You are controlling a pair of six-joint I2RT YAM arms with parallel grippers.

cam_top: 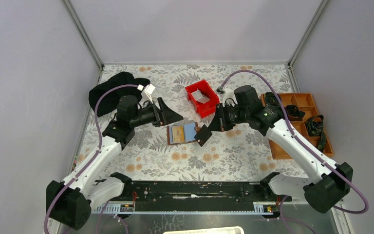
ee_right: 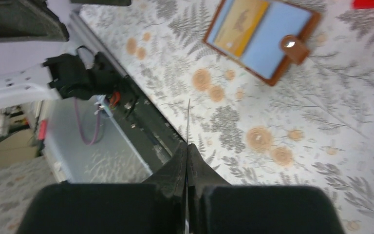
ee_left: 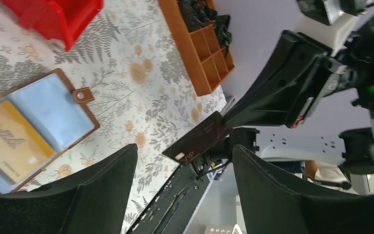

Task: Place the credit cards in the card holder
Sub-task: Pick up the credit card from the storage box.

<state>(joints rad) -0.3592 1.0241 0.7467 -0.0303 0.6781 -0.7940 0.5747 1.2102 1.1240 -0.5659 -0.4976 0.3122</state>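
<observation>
The brown card holder (cam_top: 182,133) lies open on the table's middle, showing light blue pockets and a yellow card; it also shows in the left wrist view (ee_left: 34,126) and the right wrist view (ee_right: 263,36). My right gripper (cam_top: 213,127) is shut on a dark credit card (cam_top: 203,135), held in the air just right of the holder; the card shows dark brown in the left wrist view (ee_left: 197,138) and as a thin edge in the right wrist view (ee_right: 188,122). My left gripper (cam_top: 171,113) is open and empty, above the holder's far left side.
A red bin (cam_top: 202,98) with a pale card-like item stands behind the holder. An orange-brown compartment tray (cam_top: 297,124) with dark items is at the right. A black cloth (cam_top: 111,90) lies at the back left. The black rail (cam_top: 185,190) runs along the near edge.
</observation>
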